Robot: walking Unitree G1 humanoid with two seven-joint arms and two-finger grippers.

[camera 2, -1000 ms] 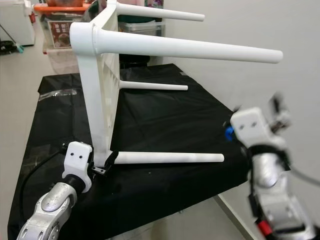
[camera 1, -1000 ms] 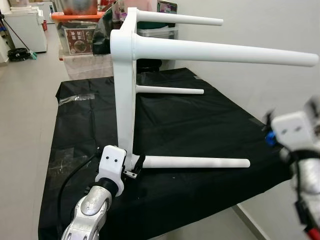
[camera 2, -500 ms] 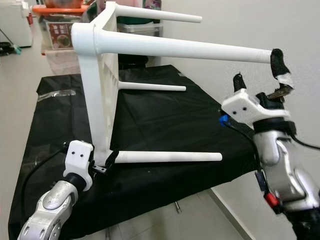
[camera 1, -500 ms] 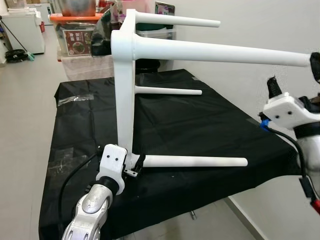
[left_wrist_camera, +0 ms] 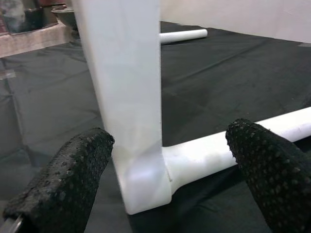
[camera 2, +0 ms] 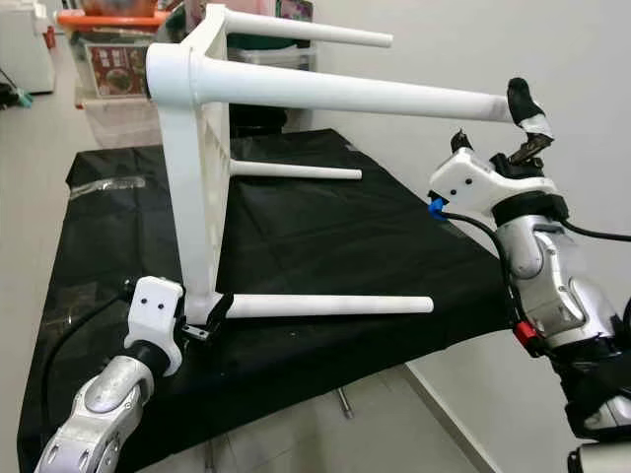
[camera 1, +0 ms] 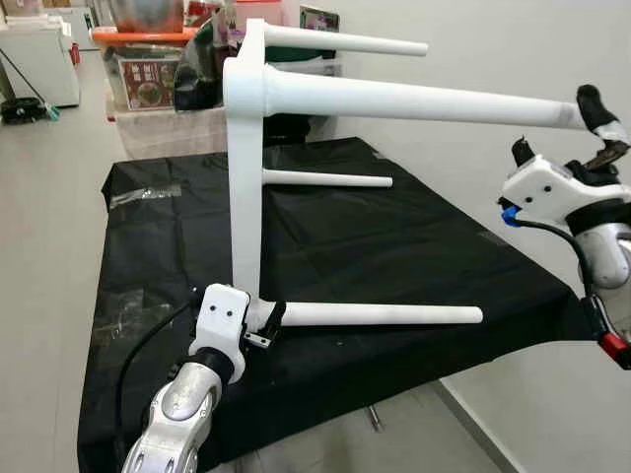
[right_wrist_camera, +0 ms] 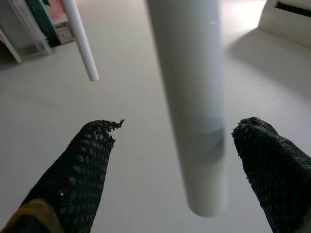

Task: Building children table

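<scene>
A white children's table (camera 1: 246,177) stands on its side on a black-covered work table (camera 1: 414,246), with its top upright and its legs pointing right. My left gripper (camera 1: 268,325) is open at the lower near corner. In the left wrist view that corner and the base of the lower leg (left_wrist_camera: 204,155) lie between the fingers (left_wrist_camera: 73,170). My right gripper (camera 2: 491,120) is open at the free tip of the upper near leg (camera 1: 414,101). The leg end (right_wrist_camera: 194,121) hangs between the two fingertips (right_wrist_camera: 97,145) without touching them.
Behind the work table stand storage boxes (camera 1: 148,69) and a dark bag. A white wall runs along the right. Grey floor (camera 1: 44,197) lies to the left and beyond the front edge. A clear plastic scrap (camera 1: 148,193) lies on the cloth.
My right arm rose from low beside the work table's edge up to the tip of the upper near leg, with its fingers now either side of it. The left gripper stayed put.
</scene>
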